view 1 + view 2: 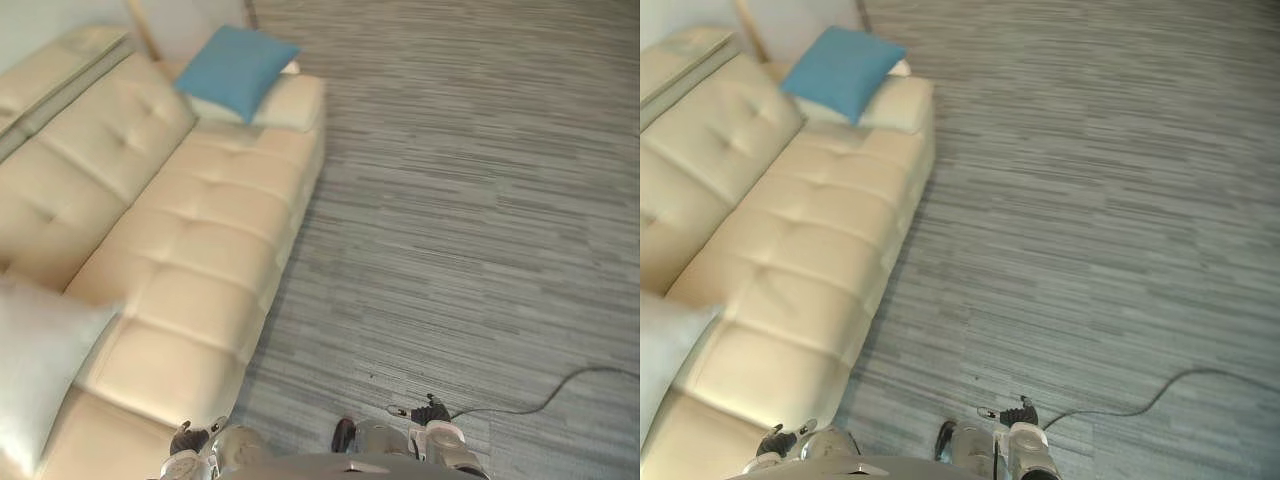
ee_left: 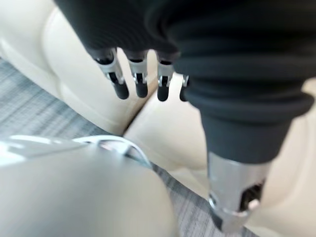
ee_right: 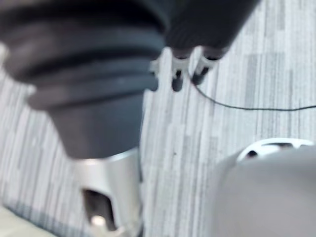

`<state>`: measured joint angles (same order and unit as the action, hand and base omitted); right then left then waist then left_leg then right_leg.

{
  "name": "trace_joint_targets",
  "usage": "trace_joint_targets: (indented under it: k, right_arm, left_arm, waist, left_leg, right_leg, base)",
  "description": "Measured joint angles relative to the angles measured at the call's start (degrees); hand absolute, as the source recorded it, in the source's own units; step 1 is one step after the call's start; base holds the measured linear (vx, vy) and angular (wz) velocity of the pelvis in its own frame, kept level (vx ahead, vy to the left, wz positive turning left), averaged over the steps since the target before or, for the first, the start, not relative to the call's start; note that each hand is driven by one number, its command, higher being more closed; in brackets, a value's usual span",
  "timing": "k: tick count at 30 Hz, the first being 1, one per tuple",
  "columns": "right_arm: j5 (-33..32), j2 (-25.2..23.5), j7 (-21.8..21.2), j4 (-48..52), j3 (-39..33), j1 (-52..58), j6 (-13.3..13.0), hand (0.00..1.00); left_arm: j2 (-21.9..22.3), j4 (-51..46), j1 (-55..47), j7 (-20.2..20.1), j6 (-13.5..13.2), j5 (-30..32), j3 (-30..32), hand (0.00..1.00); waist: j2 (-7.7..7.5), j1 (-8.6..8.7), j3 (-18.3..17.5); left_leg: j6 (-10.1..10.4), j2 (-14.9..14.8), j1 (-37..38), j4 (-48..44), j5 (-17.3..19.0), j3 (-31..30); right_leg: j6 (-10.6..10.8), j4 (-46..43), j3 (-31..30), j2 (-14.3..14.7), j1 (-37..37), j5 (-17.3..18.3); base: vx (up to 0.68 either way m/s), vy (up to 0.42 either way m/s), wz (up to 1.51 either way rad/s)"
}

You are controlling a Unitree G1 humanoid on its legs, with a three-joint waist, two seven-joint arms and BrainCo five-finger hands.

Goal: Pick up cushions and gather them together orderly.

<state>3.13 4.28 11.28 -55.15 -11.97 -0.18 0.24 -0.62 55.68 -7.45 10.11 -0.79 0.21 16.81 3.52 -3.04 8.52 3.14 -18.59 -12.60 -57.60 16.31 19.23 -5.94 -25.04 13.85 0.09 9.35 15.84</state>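
Observation:
A blue cushion (image 1: 235, 68) lies at the far end of the cream sofa (image 1: 200, 250), leaning on the cream armrest (image 1: 290, 102) under it. At the sofa's near end a pale grey cushion (image 1: 35, 365) rests against the backrest. My left hand (image 2: 118, 79) hangs low beside the sofa's front edge, fingers straight and holding nothing. My right hand (image 3: 177, 74) hangs over the carpet, fingers relaxed and holding nothing. Both hands are far from every cushion.
Grey striped carpet (image 1: 470, 200) spreads wide to the right of the sofa. A thin wooden leg (image 1: 142, 28) stands at the wall behind the sofa's far end.

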Motion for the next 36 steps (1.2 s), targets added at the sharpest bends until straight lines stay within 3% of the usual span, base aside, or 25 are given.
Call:
trace_joint_targets:
  k: [1, 5, 7, 8, 9, 10, 12, 13, 14, 15, 16, 18, 20, 22, 23, 25, 26, 27, 28, 29, 30, 31, 33, 36]
  right_arm:
    - [0.00, -0.44, 0.03, -0.02, -0.02, 0.27, 0.06, 0.00]
    - [-0.62, -1.34, 0.37, 0.57, -0.07, 0.54, 0.16, 0.00]
    - [-1.08, -1.58, 0.74, 0.52, -0.67, 0.32, 0.00, 0.00]
    - [-1.15, -1.51, 0.94, 0.18, -1.03, -0.02, 0.01, 0.00]
    - [-1.28, -2.09, 1.41, 0.24, -1.63, -0.20, 0.04, 0.00]
    - [-1.28, -3.23, 1.57, 0.27, -2.01, 0.35, 0.02, 0.00]
    - [-1.28, -4.76, 1.55, 0.61, -3.03, 0.62, 0.07, 0.00]
    - [-1.27, -5.56, 1.43, 0.64, -3.58, 0.97, 0.08, 0.00]
    - [-1.24, -5.80, 1.40, 0.75, -3.85, 1.33, 0.03, 0.00]
    - [-1.22, -5.64, 1.32, 2.08, -3.88, 1.56, -0.05, 0.00]
    - [-1.12, -5.45, 1.32, 3.21, -3.89, 1.49, -0.07, 0.00]
    - [-1.06, -5.35, 1.32, 4.60, -3.92, 1.63, -0.12, 0.00]
    - [-0.95, -5.28, 1.32, 5.13, -3.96, 1.36, -0.44, 0.00]
    - [-0.47, -4.40, 1.31, 4.43, -3.95, 1.03, -0.29, 0.00]
    - [-0.65, -3.58, 1.18, 4.40, -4.01, 0.70, -0.24, 0.00]
    - [-0.43, -3.11, 1.24, 4.05, -3.99, 0.31, -0.19, 0.00]
    - [-0.45, -2.55, 1.16, 2.16, -4.06, 0.19, -0.01, 0.00]
    - [-0.45, -2.01, 1.09, 1.77, -4.09, -0.41, 0.12, 0.00]
    - [-0.32, -1.09, 1.10, 1.86, -3.97, -0.85, 0.08, 0.00]
    - [-0.36, -1.01, 1.13, 1.98, -3.97, -0.88, -0.03, 0.00]
    - [-0.42, -1.09, 1.11, 2.46, -3.63, -1.12, -0.05, 0.00]
    - [-0.24, -0.62, 1.20, 2.30, -2.57, -1.37, 0.00, 0.00]
    - [-0.06, -1.21, 1.29, 1.84, -1.09, -1.56, 0.00, 0.00]
    - [0.23, -1.84, 1.31, 1.09, -0.06, -1.27, 0.03, 0.00]
  left_arm:
    - [-0.06, -0.30, 0.00, 0.02, -0.01, 0.00, -0.57, 0.00]
    - [0.27, -1.70, 0.06, 0.46, -0.14, 0.18, -1.22, 0.00]
    - [0.57, -2.34, 0.06, 0.64, -0.36, 2.55, -1.62, 0.00]
    - [0.43, -2.18, 0.23, 0.60, -0.40, 3.23, -1.94, 0.00]
    - [0.07, -2.08, -0.21, 0.59, -0.36, 4.26, -1.92, 0.00]
    - [-0.75, -2.05, -0.72, 0.57, -0.23, 4.79, -1.78, 0.00]
    - [-1.43, -2.02, -0.39, 0.61, -0.18, 5.58, -1.75, 0.00]
    - [-2.26, -1.69, -0.34, 0.58, -0.18, 5.63, -2.57, 0.00]
    - [-2.71, -1.32, -0.19, 0.58, 0.05, 5.67, -3.75, 0.00]
    - [-2.79, -1.20, 0.04, 0.61, 0.21, 5.79, -4.50, 0.00]
    - [-2.67, -1.18, 0.64, 0.63, 0.25, 6.21, -4.87, 0.00]
    - [-2.31, -1.22, 1.70, 0.64, 0.30, 6.14, -5.27, 0.00]
    - [-2.29, -1.14, 2.88, 0.67, 0.34, 6.12, -5.38, 0.00]
    - [-1.48, -0.90, 3.61, 0.65, 0.35, 6.14, -5.83, 0.00]
    - [-0.54, -0.48, 4.43, 0.59, 0.31, 6.18, -6.99, 0.00]
    - [-0.46, 0.56, 4.34, 0.46, 0.30, 6.21, -7.44, 0.00]
    - [-0.36, 1.40, 4.50, 0.22, 0.27, 6.40, -7.39, 0.00]
    - [-0.03, 1.67, 4.76, 0.23, 0.29, 6.64, -7.12, 0.00]
    - [1.15, 1.59, 4.93, 0.31, 0.22, 6.66, -5.64, 0.00]
    - [1.63, 1.50, 4.93, 0.38, 0.21, 6.64, -4.97, 0.00]
    - [3.05, 0.99, 4.95, 0.57, 0.24, 6.41, -2.25, 0.00]
    - [3.99, 0.22, 4.93, 0.70, 0.24, 5.88, -0.62, 0.00]
    - [4.10, -1.97, 5.05, 0.69, 0.17, 5.51, -1.15, 0.00]
    - [4.01, -3.52, 4.97, 0.68, -0.16, 5.41, -2.48, 0.00]
  waist:
    - [-0.03, -0.14, 0.06]
    - [-0.46, -0.61, 0.43]
    - [-0.80, -2.45, 0.21]
    - [-1.13, -3.16, 0.14]
    - [-2.12, -3.46, -0.65]
    - [-3.32, -3.19, -1.48]
    - [-5.02, -3.51, -1.26]
    - [-5.98, -3.22, -0.88]
    - [-5.91, -2.71, -0.88]
    - [-5.49, -2.37, -0.81]
    - [-4.91, -1.64, -0.65]
    - [-3.78, -1.57, -0.54]
    - [-4.13, -1.23, -0.49]
    - [-4.03, -0.64, -0.21]
    - [-3.29, 0.75, 0.08]
    - [-3.64, 1.82, 0.20]
    - [-4.04, 2.32, 0.05]
    - [-3.55, 2.18, -0.09]
    - [-1.35, 1.52, 0.35]
    - [-0.66, 1.41, 0.51]
    - [0.95, 1.15, 0.98]
    - [1.77, 0.40, 1.40]
    - [1.53, -1.05, 1.94]
    - [0.42, -1.74, 1.75]
  left_leg:
    - [0.07, 3.35, -3.03, 0.98, 0.69, -3.26]
    - [0.19, 8.83, -9.70, 17.42, 0.99, -5.25]
    - [0.57, 11.87, -10.18, 34.43, -4.57, -6.29]
    - [0.20, 12.65, -10.23, 36.53, -9.09, -7.15]
    - [-2.35, 14.23, -9.74, 36.52, -12.97, -7.93]
    - [-4.12, 15.24, -9.77, 34.93, -10.97, -7.13]
    - [-5.95, 15.70, -7.14, 31.83, -6.75, -4.14]
    - [-6.60, 16.86, -3.75, 30.98, -6.05, -2.69]
    - [-7.34, 17.27, -1.38, 30.59, -4.96, -2.76]
    - [-7.66, 17.52, 1.94, 30.65, -3.14, -2.86]
    - [-8.35, 17.59, 6.04, 31.45, -1.76, -3.29]
    - [-7.38, 17.32, 10.62, 35.29, -0.26, -4.35]
    - [-5.93, 17.06, 14.94, 39.11, 1.48, -6.09]
    - [-5.67, 16.09, 19.02, 41.82, 1.58, -6.75]
    - [-5.65, 14.75, 22.02, 44.01, 1.57, -8.72]
    - [-5.63, 14.55, 23.89, 46.05, 1.56, -10.77]
    - [-4.58, 14.55, 26.21, 46.34, 2.14, -14.23]
    - [-4.56, 13.35, 26.31, 44.40, 2.15, -15.85]
    - [-2.83, 11.34, 24.52, 37.81, 1.12, -17.30]
    - [-1.57, 10.57, 22.58, 33.14, 0.18, -18.01]
    - [-0.26, 8.60, 16.12, 17.57, -6.05, -19.28]
    - [1.18, 5.71, 10.32, 4.70, -7.35, -19.03]
    - [0.39, 3.02, 4.09, -7.91, -6.13, -14.84]
    - [-1.00, 3.39, -2.10, -4.97, -3.97, -9.81]
  right_leg:
    - [0.04, 1.27, -2.37, 0.55, -1.28, 0.03]
    - [0.76, 7.41, -8.41, 2.45, -7.78, 0.33]
    - [2.08, 9.97, -12.45, 2.29, -10.14, 1.42]
    - [2.51, 10.60, -14.49, 2.09, -10.79, 2.15]
    - [3.33, 11.01, -16.90, 1.09, -11.32, 3.42]
    - [4.50, 9.40, -17.90, -0.39, -11.43, 4.00]
    - [7.73, -3.12, -18.01, -2.33, -7.72, 3.85]
    - [13.25, -16.18, -17.96, -3.88, -4.17, 1.29]
    - [16.51, -24.16, -17.74, -4.81, -1.57, -1.68]
    - [16.83, -32.91, -17.07, -5.40, 1.02, -2.95]
    - [13.36, -39.56, -12.84, -7.30, 4.73, -2.37]
    - [9.67, -40.16, -8.21, -8.36, 8.99, -0.89]
    - [8.90, -34.36, -3.81, -9.24, 14.08, 0.71]
    - [8.39, -22.35, -1.41, -8.67, 15.89, 0.80]
    - [8.71, -7.56, -1.63, -7.27, 16.90, -3.22]
    - [9.63, 5.40, -4.08, -6.22, 16.31, -9.51]
    - [9.53, 8.20, -6.33, -6.09, 15.62, -19.90]
    - [7.90, 4.83, -6.80, -5.54, 15.88, -19.63]
    - [7.16, 0.72, -4.94, -4.83, 15.60, -15.66]
    - [6.66, -0.56, -4.11, -4.63, 15.16, -14.06]
    - [5.76, -2.42, -2.87, -3.72, 12.82, -10.43]
    - [4.58, -2.08, -2.06, -2.53, 9.65, -8.54]
    - [3.69, 0.42, -1.57, -1.68, 2.20, -6.17]
    - [4.34, 7.38, -0.54, -2.25, -5.71, -5.58]
  base:
    - [0.24, -0.002, -0.93]
    - [0.40, 0.065, -0.87]
    - [0.45, 0.169, -0.98]
    - [0.63, 0.292, -1.17]
    - [0.59, 0.278, -0.97]
    - [0.66, 0.256, -0.88]
    - [0.64, 0.216, -0.62]
    - [0.60, 0.195, -0.37]
    - [0.59, 0.172, -0.21]
    - [0.53, 0.121, 0.00]
    - [0.52, 0.100, -0.02]
    - [0.48, 0.059, 0.02]
    - [0.49, -0.032, 0.20]
    - [0.58, -0.137, 0.46]
    - [0.55, -0.183, 0.68]
    - [0.51, -0.208, 0.77]
    - [0.60, -0.292, 0.74]
    - [0.71, -0.339, 0.65]
    - [0.60, -0.286, 0.29]
    - [0.57, -0.261, 0.31]
    - [0.59, -0.240, 0.31]
    - [0.70, -0.242, 0.16]
    - [0.61, -0.162, 0.04]
    - [0.40, -0.053, 0.15]
